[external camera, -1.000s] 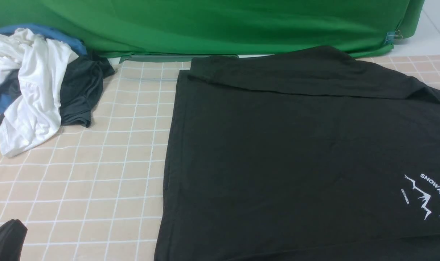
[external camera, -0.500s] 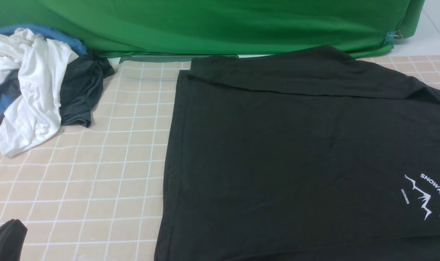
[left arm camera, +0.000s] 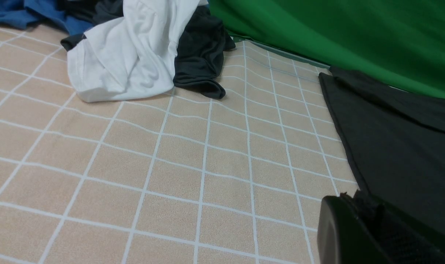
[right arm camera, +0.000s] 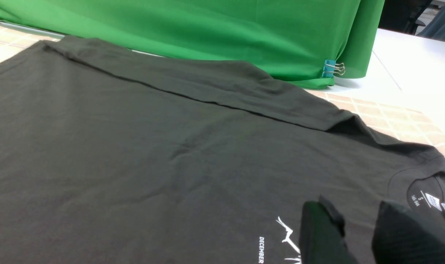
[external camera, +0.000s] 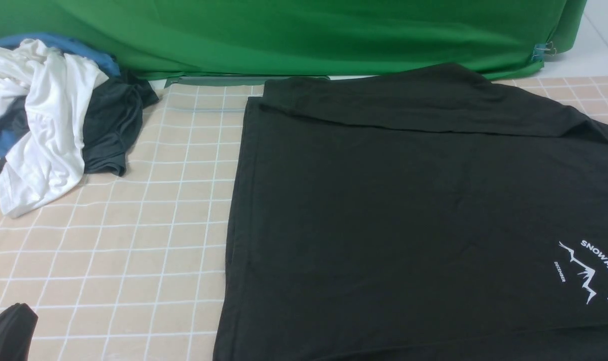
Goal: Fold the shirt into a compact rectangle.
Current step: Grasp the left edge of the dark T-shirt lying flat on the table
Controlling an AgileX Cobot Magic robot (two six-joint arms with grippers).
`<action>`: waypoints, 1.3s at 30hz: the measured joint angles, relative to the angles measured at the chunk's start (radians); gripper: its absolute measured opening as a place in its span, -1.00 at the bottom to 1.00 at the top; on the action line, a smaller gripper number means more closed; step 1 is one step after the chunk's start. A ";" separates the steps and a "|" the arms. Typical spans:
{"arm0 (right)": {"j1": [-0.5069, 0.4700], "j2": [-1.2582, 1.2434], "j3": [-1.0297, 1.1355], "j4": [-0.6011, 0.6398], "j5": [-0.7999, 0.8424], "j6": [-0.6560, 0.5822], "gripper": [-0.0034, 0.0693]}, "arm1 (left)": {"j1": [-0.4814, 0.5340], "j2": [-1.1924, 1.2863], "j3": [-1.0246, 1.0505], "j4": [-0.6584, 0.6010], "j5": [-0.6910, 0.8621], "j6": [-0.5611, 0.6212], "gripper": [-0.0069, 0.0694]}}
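While the shirt (external camera: 409,215) lies spread on the worktop (external camera: 133,250), my left gripper (left arm camera: 354,220) sits closed. My right gripper (right arm camera: 354,212) hovers part-open over it.

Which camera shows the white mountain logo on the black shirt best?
The front view: the logo shows whole and readable on the shirt. The right wrist view catches only part of it, cut off behind the right gripper. The left wrist view shows only the shirt's edge, no logo.

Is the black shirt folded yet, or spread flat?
Mostly spread: the shirt lies flat, with only its far edge folded over onto the body.
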 joint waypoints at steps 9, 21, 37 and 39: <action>0.000 0.000 0.000 0.000 0.000 0.000 -0.24 | 0.000 0.000 0.000 0.000 0.000 0.000 -0.77; 0.000 0.000 0.000 0.000 0.000 0.000 -0.25 | 0.000 0.000 0.000 0.000 0.001 0.000 -0.77; 0.000 0.000 0.000 0.040 -0.055 0.037 -0.26 | 0.000 0.000 0.000 -0.059 -0.014 -0.026 -0.77; 0.000 0.000 0.000 0.188 -0.108 0.187 -0.26 | 0.000 0.000 0.000 -0.198 -0.040 -0.089 -0.77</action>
